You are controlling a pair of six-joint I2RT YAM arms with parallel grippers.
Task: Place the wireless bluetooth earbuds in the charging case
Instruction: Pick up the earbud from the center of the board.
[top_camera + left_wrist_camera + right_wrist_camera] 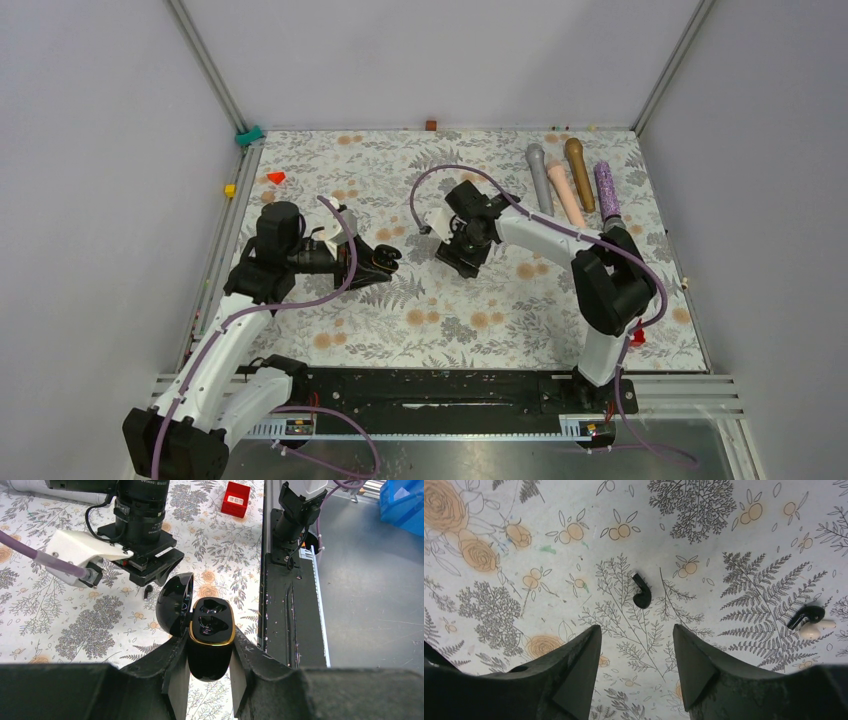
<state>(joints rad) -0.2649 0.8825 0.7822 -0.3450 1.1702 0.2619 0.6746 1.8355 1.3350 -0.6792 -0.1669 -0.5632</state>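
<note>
Left gripper (209, 672): clenched on the open black charging case (212, 630).
Right gripper (636, 630): released, empty; earbud (641, 592) just ahead.
Second earbud (806, 616): well apart from first.

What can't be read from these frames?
- Right wrist view: one earbud shows whole below the open right tool. For the other earbud, near the right edge, whether the pale piece is joined to it is unclear.
- Top view: both earbuds too small, or hidden by the right tool.
- Left wrist view: the charging case bottom hidden between the left tool fingers; glossy black wells hard to read.
</note>
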